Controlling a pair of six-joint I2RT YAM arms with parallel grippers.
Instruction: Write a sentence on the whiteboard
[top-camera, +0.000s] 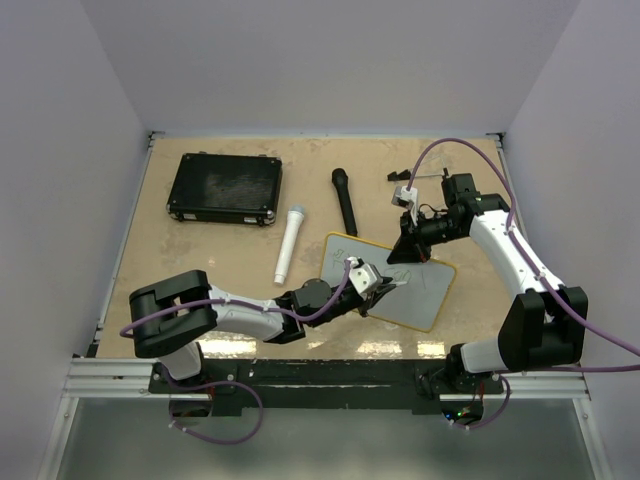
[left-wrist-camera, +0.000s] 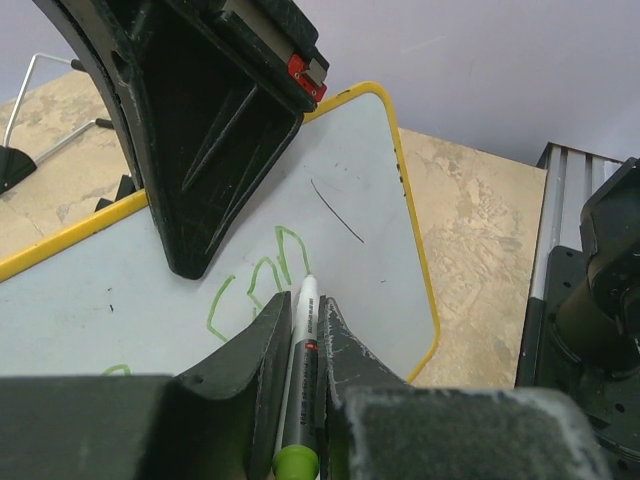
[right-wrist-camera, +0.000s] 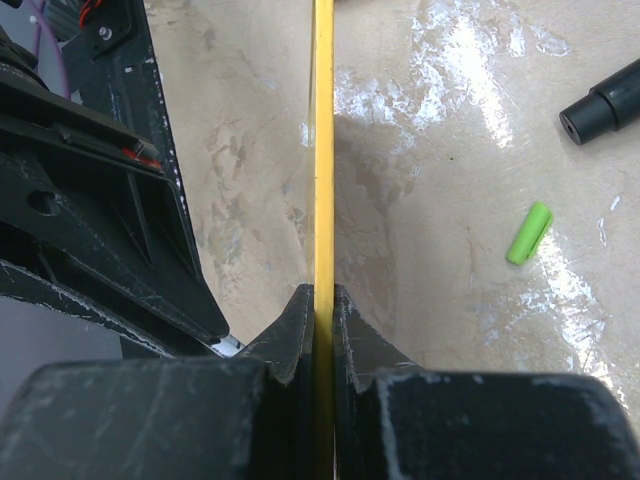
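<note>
Left wrist: left gripper (left-wrist-camera: 300, 312) held marker (left-wrist-camera: 298, 385), tip at whiteboard (left-wrist-camera: 385, 200); right gripper (right-wrist-camera: 320, 300) pinched whiteboard rim; light, steady strokes judged best.

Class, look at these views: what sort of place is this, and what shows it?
Probably a robotics lab test cell: a left arm and right arm bolted at the table edge, plain white walls boxing it in, a whiteboard laid out.
</note>
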